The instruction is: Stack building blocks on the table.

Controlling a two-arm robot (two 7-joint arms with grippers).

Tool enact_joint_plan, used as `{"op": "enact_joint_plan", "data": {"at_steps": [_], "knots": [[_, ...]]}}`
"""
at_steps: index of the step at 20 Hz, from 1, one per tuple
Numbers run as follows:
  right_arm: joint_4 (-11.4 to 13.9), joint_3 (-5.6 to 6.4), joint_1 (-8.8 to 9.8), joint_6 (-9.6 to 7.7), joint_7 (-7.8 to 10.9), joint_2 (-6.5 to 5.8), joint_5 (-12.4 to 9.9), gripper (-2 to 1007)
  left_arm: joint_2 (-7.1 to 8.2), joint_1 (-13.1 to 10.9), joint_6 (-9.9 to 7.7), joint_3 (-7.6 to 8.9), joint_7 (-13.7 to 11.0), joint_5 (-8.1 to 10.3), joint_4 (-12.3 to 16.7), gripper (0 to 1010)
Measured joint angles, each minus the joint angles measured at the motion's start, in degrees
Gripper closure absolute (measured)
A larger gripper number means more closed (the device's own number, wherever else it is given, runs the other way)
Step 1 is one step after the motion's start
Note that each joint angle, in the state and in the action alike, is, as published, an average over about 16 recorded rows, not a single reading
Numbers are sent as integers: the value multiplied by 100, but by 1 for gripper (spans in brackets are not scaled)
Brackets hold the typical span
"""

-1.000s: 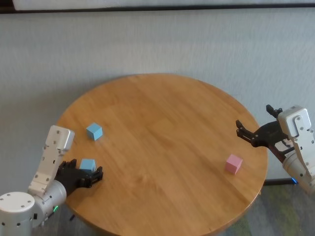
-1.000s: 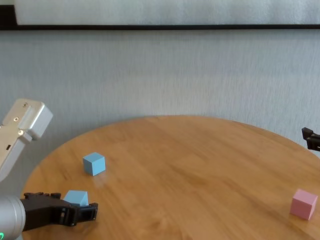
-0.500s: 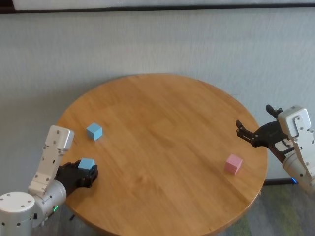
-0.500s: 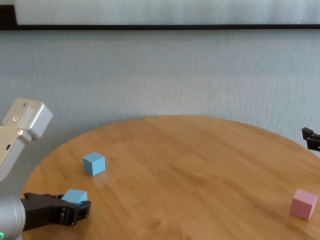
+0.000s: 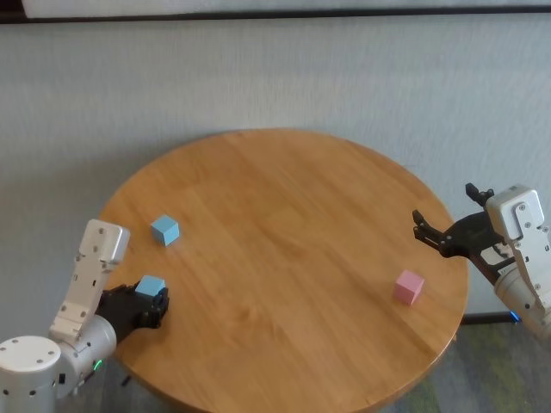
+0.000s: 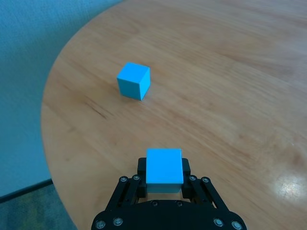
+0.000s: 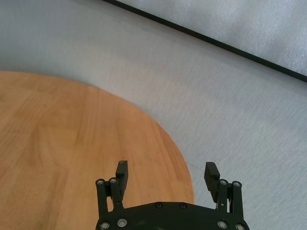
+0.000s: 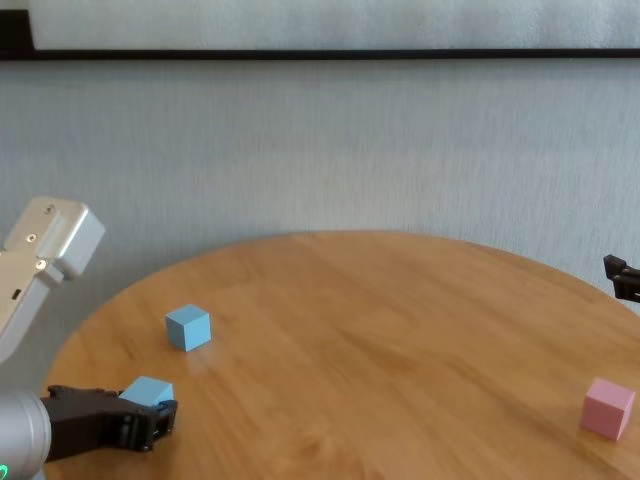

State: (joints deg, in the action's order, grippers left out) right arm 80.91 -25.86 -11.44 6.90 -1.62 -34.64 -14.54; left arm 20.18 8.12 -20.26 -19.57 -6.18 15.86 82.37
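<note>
My left gripper [image 5: 151,303] [image 6: 164,178] [image 8: 150,410] is shut on a light blue block [image 5: 151,286] [image 6: 164,166] [image 8: 148,391] at the near left edge of the round wooden table [image 5: 293,258]. A second light blue block [image 5: 164,230] [image 6: 134,80] [image 8: 188,327] sits on the table just beyond it. The pink block [image 5: 409,286] [image 8: 609,407] sits near the table's right edge. My right gripper [image 5: 430,231] [image 7: 166,173] is open and empty, hovering at the right edge above and beyond the pink block.
The table's edge runs close to both grippers. Grey carpet surrounds the table, with a wall baseboard [image 5: 275,13] behind it.
My left gripper's fingers have closed in on the light blue block. The right arm has not moved.
</note>
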Motion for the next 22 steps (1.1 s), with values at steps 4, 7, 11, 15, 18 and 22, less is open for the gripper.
{"op": "enact_joint_plan", "data": {"at_steps": [4, 7, 11, 15, 18, 22], "knots": [[0, 0, 0, 0, 0, 0, 0, 0, 92, 30, 119, -105, -198, -123, 55, 614], [0, 0, 0, 0, 0, 0, 0, 0, 196, 73, 241, -227, -423, -252, 112, 614], [0, 0, 0, 0, 0, 0, 0, 0, 357, 181, 422, -439, -863, -439, 186, 614], [0, 0, 0, 0, 0, 0, 0, 0, 504, 357, 573, -668, -1442, -545, 213, 614], [0, 0, 0, 0, 0, 0, 0, 0, 577, 534, 637, -829, -1867, -557, 174, 614], [0, 0, 0, 0, 0, 0, 0, 0, 591, 821, 656, -1013, -2358, -504, 19, 614]]}}
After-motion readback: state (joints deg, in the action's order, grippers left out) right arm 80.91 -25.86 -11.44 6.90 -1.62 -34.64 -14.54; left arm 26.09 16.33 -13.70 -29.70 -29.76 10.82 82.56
